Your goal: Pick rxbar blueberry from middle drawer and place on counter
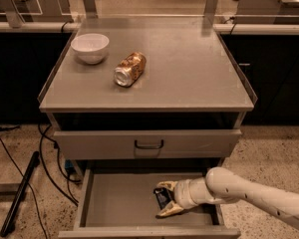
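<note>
Claw [161, 200] wide around rxbar blueberry [163, 196] in middle drawer [117, 202]; can [130, 69], bowl [90, 47] on counter [189, 68]

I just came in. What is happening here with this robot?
The robot arm reaches into the open middle drawer, and its pincer is at the rxbar blueberry lying inside it. The counter above holds a white bowl and a gold-brown can lying on its side.
</note>
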You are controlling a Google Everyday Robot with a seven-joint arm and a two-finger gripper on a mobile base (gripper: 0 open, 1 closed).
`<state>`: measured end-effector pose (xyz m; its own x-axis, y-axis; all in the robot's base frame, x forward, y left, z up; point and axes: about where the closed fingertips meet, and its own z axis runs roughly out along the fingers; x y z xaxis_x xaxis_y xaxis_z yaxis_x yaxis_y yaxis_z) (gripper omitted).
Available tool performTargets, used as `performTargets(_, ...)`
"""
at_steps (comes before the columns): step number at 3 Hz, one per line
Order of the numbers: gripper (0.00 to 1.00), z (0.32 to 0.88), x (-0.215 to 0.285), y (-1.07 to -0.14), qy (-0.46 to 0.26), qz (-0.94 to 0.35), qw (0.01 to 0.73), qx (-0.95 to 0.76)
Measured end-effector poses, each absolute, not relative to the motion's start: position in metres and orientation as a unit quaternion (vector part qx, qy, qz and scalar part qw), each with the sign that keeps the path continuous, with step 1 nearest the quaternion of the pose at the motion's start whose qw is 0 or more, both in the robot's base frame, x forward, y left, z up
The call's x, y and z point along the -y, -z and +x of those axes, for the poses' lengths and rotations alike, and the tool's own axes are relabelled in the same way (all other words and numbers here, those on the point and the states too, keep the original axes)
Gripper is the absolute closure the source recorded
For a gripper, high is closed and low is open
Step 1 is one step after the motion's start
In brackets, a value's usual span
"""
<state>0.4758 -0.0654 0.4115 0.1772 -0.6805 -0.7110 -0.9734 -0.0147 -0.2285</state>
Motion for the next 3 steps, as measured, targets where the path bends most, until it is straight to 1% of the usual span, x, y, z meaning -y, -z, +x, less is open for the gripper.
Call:
performTargets(1, 0.25, 0.487, 0.058, -0.392, -0.216, -0.681, 0.353, -0.604)
performTargets(3, 0.23, 0.503, 0.044, -0.364, -0.226, -0.684, 0.351, -0.598)
